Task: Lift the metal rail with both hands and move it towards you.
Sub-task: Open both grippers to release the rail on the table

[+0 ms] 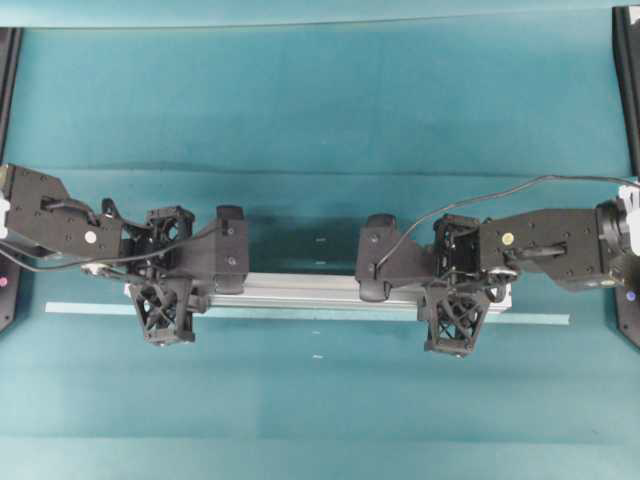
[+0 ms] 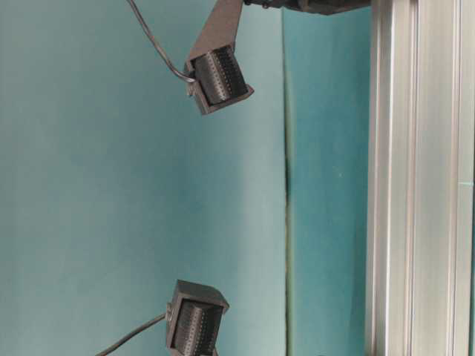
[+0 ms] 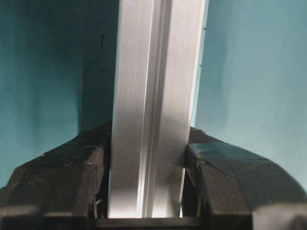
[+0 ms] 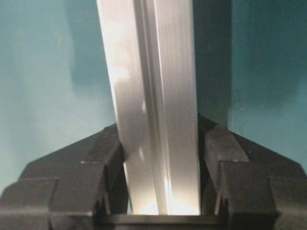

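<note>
Metal rail held at both ends: left gripper fingers pinch it near left end, right gripper fingers pinch near right end, w/ pale tape strip just beside it on teal bench.

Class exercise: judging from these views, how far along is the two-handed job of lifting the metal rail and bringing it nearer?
Done: both grips look made. The left hand and right hand each close their fingers on the metal rail. In hand: the rail is held near both its ends, beside the pale tape strip. Left: only letting go of it; whether it is off the table cannot be told.
</note>
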Available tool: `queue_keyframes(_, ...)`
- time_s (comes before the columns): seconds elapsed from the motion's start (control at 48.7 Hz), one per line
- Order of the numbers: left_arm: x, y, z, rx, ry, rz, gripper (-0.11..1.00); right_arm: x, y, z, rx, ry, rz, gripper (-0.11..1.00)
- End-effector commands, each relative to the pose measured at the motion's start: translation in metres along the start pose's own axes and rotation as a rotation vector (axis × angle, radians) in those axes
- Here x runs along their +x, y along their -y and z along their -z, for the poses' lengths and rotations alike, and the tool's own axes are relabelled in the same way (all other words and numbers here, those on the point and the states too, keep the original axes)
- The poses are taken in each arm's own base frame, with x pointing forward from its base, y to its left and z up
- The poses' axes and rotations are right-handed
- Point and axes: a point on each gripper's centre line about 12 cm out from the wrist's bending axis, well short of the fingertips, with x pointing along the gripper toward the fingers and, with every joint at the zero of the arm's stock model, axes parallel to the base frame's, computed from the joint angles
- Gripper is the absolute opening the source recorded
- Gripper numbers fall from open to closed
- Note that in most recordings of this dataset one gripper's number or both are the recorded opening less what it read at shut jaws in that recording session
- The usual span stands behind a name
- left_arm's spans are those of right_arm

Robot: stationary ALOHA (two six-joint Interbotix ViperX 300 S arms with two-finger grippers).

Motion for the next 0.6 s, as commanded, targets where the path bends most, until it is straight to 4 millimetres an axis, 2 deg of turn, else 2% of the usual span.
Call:
queue_keyframes(0.0,-0.0007,-0.0027,-0.0032,-0.107,0.01,0.001,0.29,-0.0021,-0.0007,-0.0035,0.01,0.018,-0.004,0.37)
queue_keyframes(0.575,-0.0012,-0.0009,-0.0066,-0.088,0.033,0.006,0.29,-0.0015,0.0006,-0.0073,0.014,0.058,-0.006,0.37)
